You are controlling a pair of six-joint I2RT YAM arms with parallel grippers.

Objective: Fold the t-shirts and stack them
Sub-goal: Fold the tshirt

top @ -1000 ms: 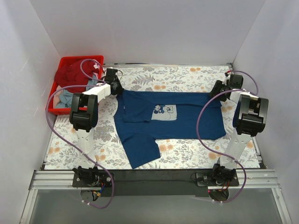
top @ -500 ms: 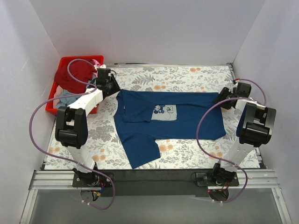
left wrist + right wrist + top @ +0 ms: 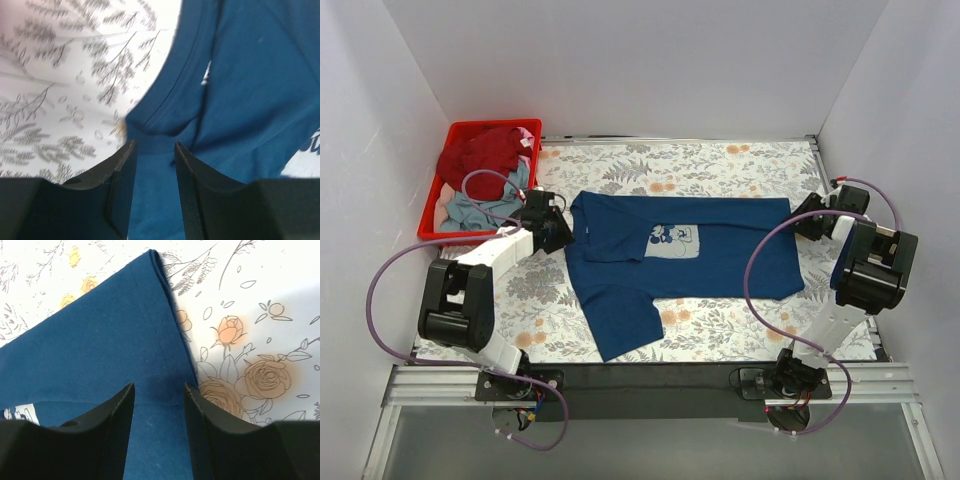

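Left gripper (image 3: 154,147) and right gripper (image 3: 159,387) both hang released, jaws apart, over opposite ends of the navy t-shirt (image 3: 720,250), which lies flat mid-way across the floral-print table (image 3: 720,160); white walls (image 3: 620,60) enclose three sides.

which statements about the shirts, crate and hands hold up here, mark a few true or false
1. The navy t-shirt lies spread on the table, print up. True.
2. The dark red t-shirt lies on the table beside it. False: it is in the red crate.
3. The left hand is open at the navy shirt's collar. True.
4. The right hand is shut on a sleeve. False: it is open over the bottom hem.
5. The pale grey-blue t-shirt is folded on the navy one. False: it lies crumpled in the crate.
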